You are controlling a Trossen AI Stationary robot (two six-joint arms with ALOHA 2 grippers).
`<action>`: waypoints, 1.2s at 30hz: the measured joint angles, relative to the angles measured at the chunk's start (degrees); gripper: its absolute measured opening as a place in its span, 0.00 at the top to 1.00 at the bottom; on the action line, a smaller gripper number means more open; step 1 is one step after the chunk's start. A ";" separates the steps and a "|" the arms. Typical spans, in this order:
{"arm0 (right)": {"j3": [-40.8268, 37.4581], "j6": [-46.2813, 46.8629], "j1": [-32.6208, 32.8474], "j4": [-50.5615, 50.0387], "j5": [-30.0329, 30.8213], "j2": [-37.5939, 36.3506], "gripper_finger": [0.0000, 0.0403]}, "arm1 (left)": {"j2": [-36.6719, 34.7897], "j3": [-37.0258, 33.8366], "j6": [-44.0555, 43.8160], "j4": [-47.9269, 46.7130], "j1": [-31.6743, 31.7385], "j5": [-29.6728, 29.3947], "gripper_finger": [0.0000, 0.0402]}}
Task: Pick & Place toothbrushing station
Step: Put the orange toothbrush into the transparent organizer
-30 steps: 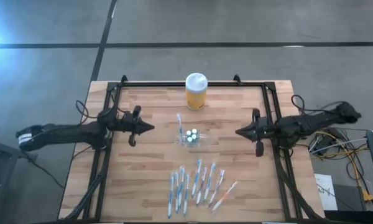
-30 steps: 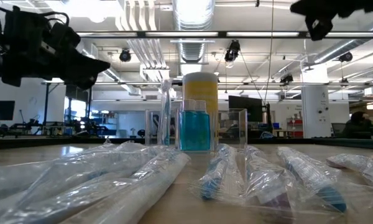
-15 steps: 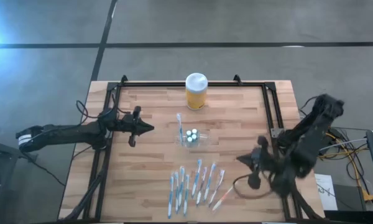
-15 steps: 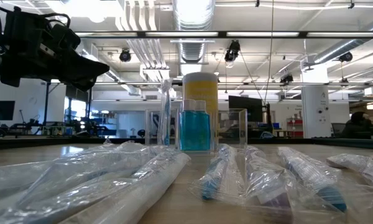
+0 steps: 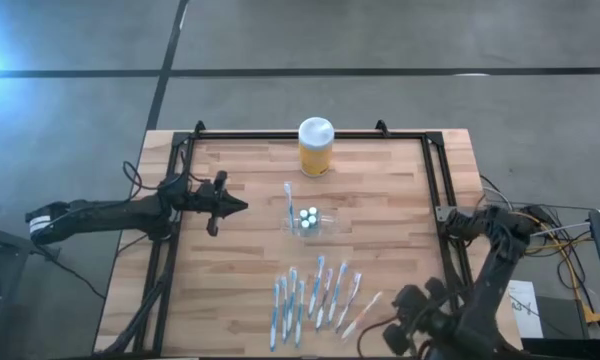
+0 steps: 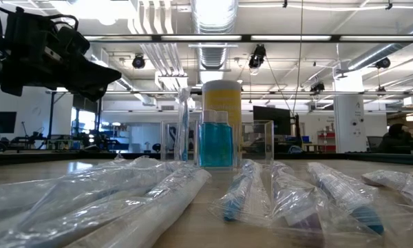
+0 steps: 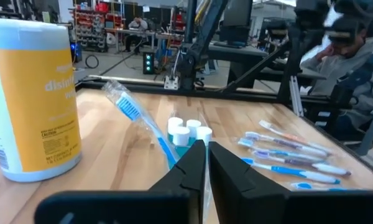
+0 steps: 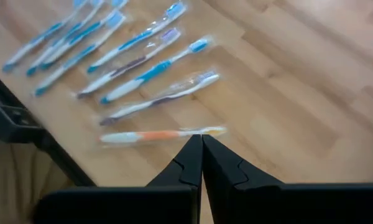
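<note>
The toothbrushing station [image 5: 306,221] is a small see-through holder that stands on its base at the middle of the wooden table. A blue toothbrush [image 7: 140,121] leans in it, beside white-capped tubes [image 7: 186,129]. It also shows in the low view [image 6: 217,141]. My left gripper [image 5: 238,206] is shut and empty, level above the table to the left of the holder, pointing at it [image 7: 205,149]. My right gripper [image 5: 395,322] is shut and empty above the table's near right part [image 8: 201,144], tipped down over wrapped toothbrushes.
A yellow jar with a white lid [image 5: 315,147] stands near the far edge behind the holder. Several wrapped toothbrushes [image 5: 315,292] lie in a row near the front edge, an orange one [image 8: 161,134] closest to my right gripper. A dark frame [image 5: 440,190] runs along the table's sides.
My right gripper has swung from beside the holder at the table's right toward the near edge. It has tipped downward and now hangs over the wrapped toothbrushes at the near right. It has left the low view. The holder has stayed where it was.
</note>
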 joint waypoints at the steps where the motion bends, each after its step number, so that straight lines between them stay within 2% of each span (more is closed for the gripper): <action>1: 1.29 0.62 -0.02 0.73 -0.12 1.37 0.98 | 0.00 -0.02 -0.29 -0.16 0.00 0.12 0.94; 7: 7.75 -0.08 -0.90 1.39 -1.96 9.38 0.98 | 0.07 -0.26 -0.48 -1.13 0.00 1.46 0.94; 13: 9.25 1.03 -3.73 3.65 -11.42 14.95 0.98 | 0.09 -0.26 -1.08 -1.67 0.00 4.00 0.95; 16: 6.46 1.82 -5.82 9.55 -12.93 14.66 0.98 | 0.09 -0.26 -1.76 -1.68 -0.02 5.49 0.95; 22: -2.57 -5.22 -9.92 26.06 -17.79 11.86 0.98 | 0.09 -0.26 -2.91 -1.70 -0.02 6.23 0.95; 25: -6.45 -3.87 -11.21 27.89 -21.17 11.83 0.98 | 0.09 -0.26 -2.88 -1.73 -0.02 6.32 0.95; 32: -8.82 -5.19 -12.50 29.74 -17.00 11.55 0.98 | 0.09 -0.26 -2.63 -1.90 -0.02 6.36 0.95; 36: -9.39 -9.87 -13.60 35.52 -23.19 11.49 0.98 | 0.09 -0.26 -2.60 -2.10 -0.02 6.36 0.95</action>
